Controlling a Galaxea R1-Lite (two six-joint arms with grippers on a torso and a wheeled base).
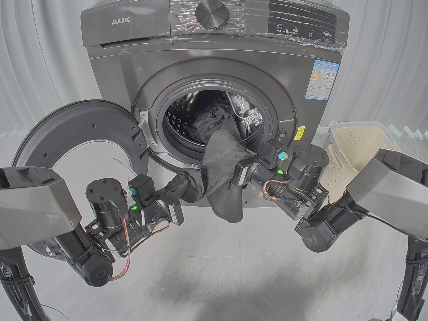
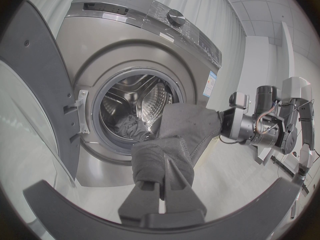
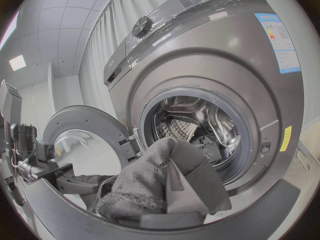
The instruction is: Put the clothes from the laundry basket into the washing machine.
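Observation:
A dark grey garment (image 1: 218, 166) hangs stretched between my two grippers in front of the washing machine (image 1: 214, 67) opening, its lower end drooping toward the floor. My left gripper (image 1: 185, 184) is shut on one end of the garment (image 2: 160, 157), low and left of the drum mouth. My right gripper (image 1: 238, 168) is shut on the other end of the garment (image 3: 146, 180), at the drum's lower right rim. More dark clothes (image 1: 205, 121) lie inside the drum. The cream laundry basket (image 1: 356, 146) stands to the right of the machine.
The round machine door (image 1: 80, 130) stands swung open to the left, just behind my left arm. White curtains hang behind the machine. Bare grey floor (image 1: 223, 268) lies in front.

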